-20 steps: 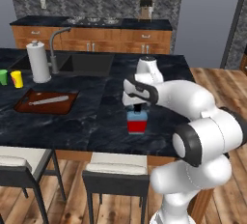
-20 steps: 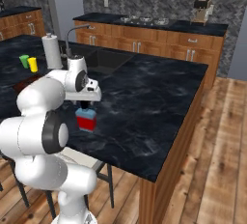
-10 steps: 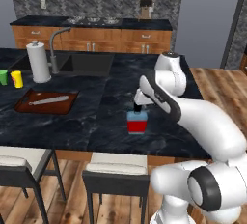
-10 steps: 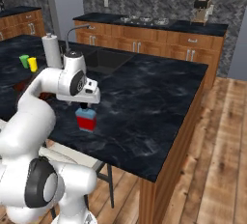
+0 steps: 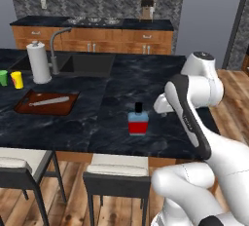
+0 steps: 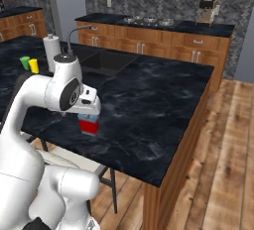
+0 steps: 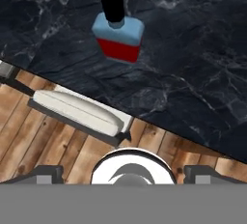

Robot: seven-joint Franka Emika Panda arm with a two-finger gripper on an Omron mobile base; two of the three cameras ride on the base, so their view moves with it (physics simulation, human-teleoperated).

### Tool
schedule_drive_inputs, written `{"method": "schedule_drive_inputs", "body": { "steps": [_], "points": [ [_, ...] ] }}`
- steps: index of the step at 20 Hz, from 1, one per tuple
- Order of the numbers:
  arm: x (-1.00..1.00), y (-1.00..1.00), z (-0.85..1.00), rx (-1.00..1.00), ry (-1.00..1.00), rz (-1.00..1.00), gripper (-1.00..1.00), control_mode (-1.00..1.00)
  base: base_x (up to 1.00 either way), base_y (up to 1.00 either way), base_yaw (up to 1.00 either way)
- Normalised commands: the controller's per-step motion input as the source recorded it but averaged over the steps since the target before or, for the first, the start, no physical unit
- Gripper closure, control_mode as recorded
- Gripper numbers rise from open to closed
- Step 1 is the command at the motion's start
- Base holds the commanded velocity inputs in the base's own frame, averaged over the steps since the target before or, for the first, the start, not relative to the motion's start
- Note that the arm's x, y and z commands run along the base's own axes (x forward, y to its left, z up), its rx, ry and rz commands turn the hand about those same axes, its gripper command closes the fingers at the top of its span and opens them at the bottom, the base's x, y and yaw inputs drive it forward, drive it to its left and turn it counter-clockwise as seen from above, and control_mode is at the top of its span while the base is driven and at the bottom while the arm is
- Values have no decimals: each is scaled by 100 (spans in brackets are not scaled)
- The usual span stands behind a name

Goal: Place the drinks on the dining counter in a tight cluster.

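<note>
One squat blue-and-red bottle (image 5: 138, 122) with a black cap stands on the counter (image 5: 97, 122). At ten o'clock from it lies one cutting board (image 5: 46, 104) bearing one knife (image 5: 48, 101). Farther toward ten o'clock stand two cups, one green (image 5: 4, 78) and one yellow (image 5: 17, 79), plus one paper-towel roll (image 5: 38, 62). Two stools (image 5: 116, 178) sit at six o'clock.

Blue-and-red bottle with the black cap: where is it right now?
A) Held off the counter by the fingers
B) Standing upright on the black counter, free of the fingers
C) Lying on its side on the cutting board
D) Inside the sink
B: the blue-and-red bottle stands upright on the dining counter near its front edge, with nothing gripping it; the hand view shows it alone on the marble, away from the fingers.
</note>
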Motion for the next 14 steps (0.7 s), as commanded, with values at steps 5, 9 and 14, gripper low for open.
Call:
{"method": "schedule_drive_inputs", "body": {
  "steps": [5,9,14],
  "points": [
    [-45,-7,55,0,0,0,-100,-100,0,0,0],
    [0,0,0,0,0,0,-100,-100,0,0,0],
    [-3,0,0,0,0,0,-100,100,-35,-21,-8]
  ]
}}
